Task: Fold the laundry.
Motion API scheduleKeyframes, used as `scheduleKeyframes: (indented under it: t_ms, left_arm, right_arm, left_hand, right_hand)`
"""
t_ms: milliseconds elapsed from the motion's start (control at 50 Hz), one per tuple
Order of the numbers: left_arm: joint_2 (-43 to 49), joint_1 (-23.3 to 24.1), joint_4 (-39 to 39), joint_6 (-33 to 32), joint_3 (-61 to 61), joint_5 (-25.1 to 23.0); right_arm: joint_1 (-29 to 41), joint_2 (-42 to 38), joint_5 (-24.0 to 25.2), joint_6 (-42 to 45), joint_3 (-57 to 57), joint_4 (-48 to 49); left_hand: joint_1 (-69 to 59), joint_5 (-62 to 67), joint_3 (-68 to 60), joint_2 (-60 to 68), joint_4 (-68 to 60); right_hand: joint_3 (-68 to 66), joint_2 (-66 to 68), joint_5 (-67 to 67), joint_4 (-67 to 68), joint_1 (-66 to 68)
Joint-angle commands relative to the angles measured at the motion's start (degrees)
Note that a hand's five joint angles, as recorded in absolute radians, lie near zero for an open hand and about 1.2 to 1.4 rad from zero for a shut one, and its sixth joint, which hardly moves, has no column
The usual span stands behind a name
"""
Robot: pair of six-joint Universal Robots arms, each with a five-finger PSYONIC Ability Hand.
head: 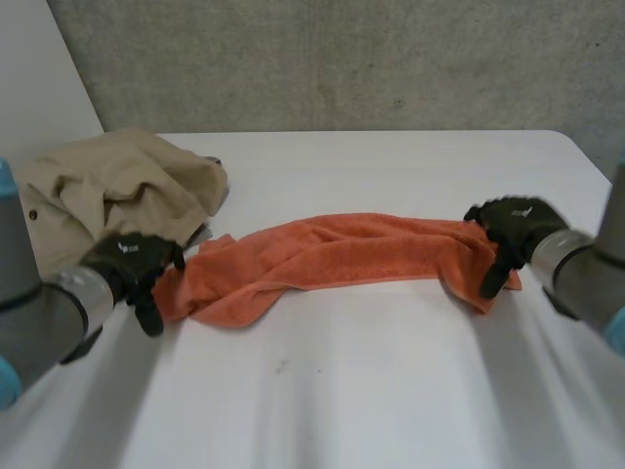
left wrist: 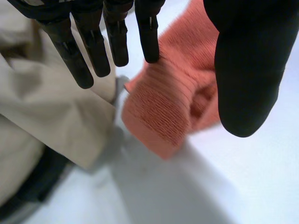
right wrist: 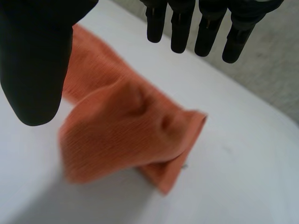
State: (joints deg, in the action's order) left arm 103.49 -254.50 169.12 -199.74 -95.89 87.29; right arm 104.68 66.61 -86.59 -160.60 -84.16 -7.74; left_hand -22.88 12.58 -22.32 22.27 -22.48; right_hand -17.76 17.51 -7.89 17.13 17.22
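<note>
An orange towel (head: pixel 332 256) lies bunched in a long strip across the white table (head: pixel 391 166). My left hand (head: pixel 132 262) hovers at the towel's left end, open. In the left wrist view its straight fingers (left wrist: pixel 96 44) and thumb (left wrist: pixel 245 70) stand apart above that end of the towel (left wrist: pixel 163 107), holding nothing. At the strip's right end is my right hand (head: pixel 513 233), also open. The right wrist view has its fingers (right wrist: pixel 205 28) and thumb (right wrist: pixel 35 60) spread over the towel's folded end (right wrist: pixel 126 135), clear of the cloth.
A crumpled beige garment (head: pixel 107 191) lies at the table's back left, just behind my left hand; beside that hand's fingers it appears as beige cloth (left wrist: pixel 42 116). A grey wall (head: pixel 342 59) runs behind the table.
</note>
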Motion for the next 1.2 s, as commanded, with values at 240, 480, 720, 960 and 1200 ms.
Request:
scheduleKeyframes:
  t_ms: [240,480,720,960,1200]
  left_arm:
    - [9.97,1.90,14.74,-3.28,-1.41,0.16]
    - [18.05,4.80,15.97,-5.92,5.53,0.25]
    - [21.14,7.88,15.36,-5.57,11.34,0.33]
    - [-6.16,5.42,-1.66,-1.70,14.49,-0.18]
    - [5.03,3.31,-19.88,-9.61,31.63,-0.90]
  right_arm:
    - [2.55,-15.90,-3.67,8.98,1.98,19.08]
    - [-0.35,-10.98,-1.21,7.23,0.40,16.97]
    - [-3.78,-5.18,-1.39,10.30,0.93,13.28]
    - [-9.05,9.92,0.63,22.16,11.37,-2.86]
    - [-9.85,3.89,2.31,31.49,17.63,-17.13]
  left_hand:
    - [5.61,-5.31,5.04,-5.00,5.20]
    - [1.75,-1.45,1.18,-1.14,1.34]
    - [-57.06,57.36,-57.63,57.67,-57.47]
    - [-57.12,57.42,-57.68,57.73,-57.52]
    - [-57.12,57.42,-57.68,57.73,-57.52]
  right_hand:
    - [-62.23,62.47,-62.09,62.86,62.76]
    - [-62.24,62.49,-62.11,62.87,62.78]
    - [-62.24,62.49,-62.11,62.87,62.78]
    - [-62.24,62.49,-62.11,62.87,62.78]
    - [-62.24,62.49,-62.11,62.87,62.78]
